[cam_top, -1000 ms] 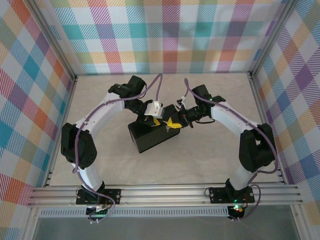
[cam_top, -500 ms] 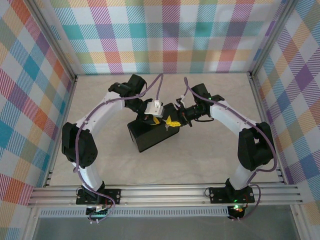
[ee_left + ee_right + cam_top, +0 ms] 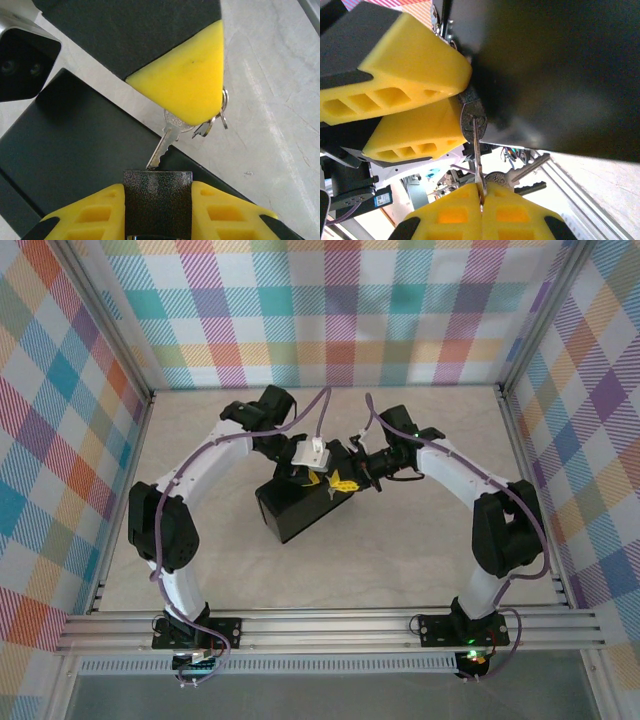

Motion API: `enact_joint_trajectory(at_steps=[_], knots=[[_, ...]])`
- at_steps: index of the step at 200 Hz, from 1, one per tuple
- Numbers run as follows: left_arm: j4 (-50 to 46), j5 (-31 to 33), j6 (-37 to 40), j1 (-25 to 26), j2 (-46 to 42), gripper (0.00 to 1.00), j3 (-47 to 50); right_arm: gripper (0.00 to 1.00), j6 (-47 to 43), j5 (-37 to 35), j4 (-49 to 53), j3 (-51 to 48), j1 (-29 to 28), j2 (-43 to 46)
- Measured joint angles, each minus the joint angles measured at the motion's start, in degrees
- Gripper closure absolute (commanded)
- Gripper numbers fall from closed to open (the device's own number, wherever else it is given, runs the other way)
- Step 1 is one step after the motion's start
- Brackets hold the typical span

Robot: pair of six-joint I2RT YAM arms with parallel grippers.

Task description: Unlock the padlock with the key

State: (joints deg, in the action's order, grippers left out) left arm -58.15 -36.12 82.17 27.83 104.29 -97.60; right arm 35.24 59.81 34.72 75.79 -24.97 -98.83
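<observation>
The padlock (image 3: 157, 202), a black speckled block, sits clamped between the yellow fingers (image 3: 90, 212) of my left gripper (image 3: 157, 192). My right gripper (image 3: 482, 192) is shut on the thin silvery key (image 3: 478, 150) by its head. The key (image 3: 164, 145) slants down, with its tip touching the padlock's end face (image 3: 472, 120) at the keyhole. In the top view both grippers meet above the far right corner of a black box (image 3: 300, 510), my left gripper (image 3: 313, 480) facing my right gripper (image 3: 342, 483).
Spare keys (image 3: 216, 120) dangle from the ring beside the held key. The black box (image 3: 75, 150) lies on the pale table directly below the padlock. Metal rails and checked walls enclose the table.
My right gripper has shifted slightly left and away, closer to my left gripper. Both grips are unchanged.
</observation>
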Motion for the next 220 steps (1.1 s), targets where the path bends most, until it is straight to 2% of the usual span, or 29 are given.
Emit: enact_joint_trajectory(at_steps=[35, 83, 127, 172, 220], knots=[[-1.01, 0.66, 0.35, 0.07, 0.52, 0.82, -0.92, 1.0, -2.34, 0.13, 0.55, 0.39, 0.28, -0.2], [-1.25, 1.66, 1.27, 0.22, 1.2, 0.83, -2.1, 1.0, -18.25, 0.85, 14.12, 8.83, 1.22, -6.16], [-1.68, 1.55, 1.46, 0.22, 1.4, 0.83, -2.43, 1.0, -29.7, 2.4, 18.56, 10.1, 1.7, -8.48], [-2.32, 0.46, 1.73, 0.22, 1.62, 0.83, -2.49, 1.0, -37.31, 1.7, 20.96, 10.25, 1.75, -8.5], [-3.21, -0.55, 2.34, 0.22, 2.05, 0.83, -2.82, 1.0, -41.07, 0.59, 22.03, 10.03, 1.77, -8.22]])
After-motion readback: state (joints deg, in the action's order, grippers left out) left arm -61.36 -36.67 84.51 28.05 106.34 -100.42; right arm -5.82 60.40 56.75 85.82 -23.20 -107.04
